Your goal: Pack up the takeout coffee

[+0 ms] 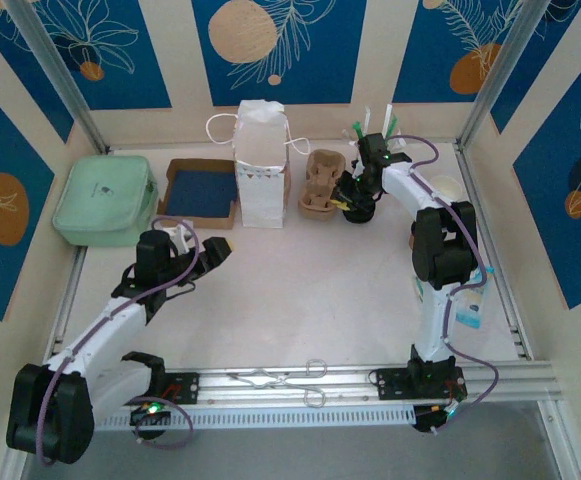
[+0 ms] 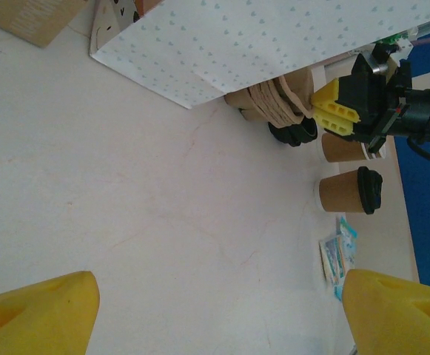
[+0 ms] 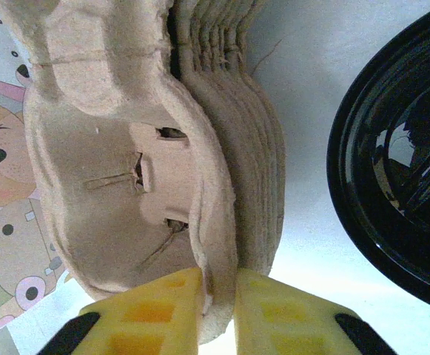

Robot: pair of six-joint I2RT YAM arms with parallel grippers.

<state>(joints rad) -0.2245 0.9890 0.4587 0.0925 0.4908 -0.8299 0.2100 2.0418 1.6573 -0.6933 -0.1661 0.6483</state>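
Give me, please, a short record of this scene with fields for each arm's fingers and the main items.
Right fingers: closed on the rim of the top cup carrier in the stack
Left fingers: open, holding nothing
Takeout coffee: lidded, resting on the table, untouched
Paper bag: upright, beside the carrier stack
Loose black lid: on the table beside the carriers

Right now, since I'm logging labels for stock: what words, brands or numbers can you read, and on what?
None can be read.
packets: blue print, too small to read.
green case: small dark mark on the lid, too small to read.
white bag: tiny repeated pattern, no words.
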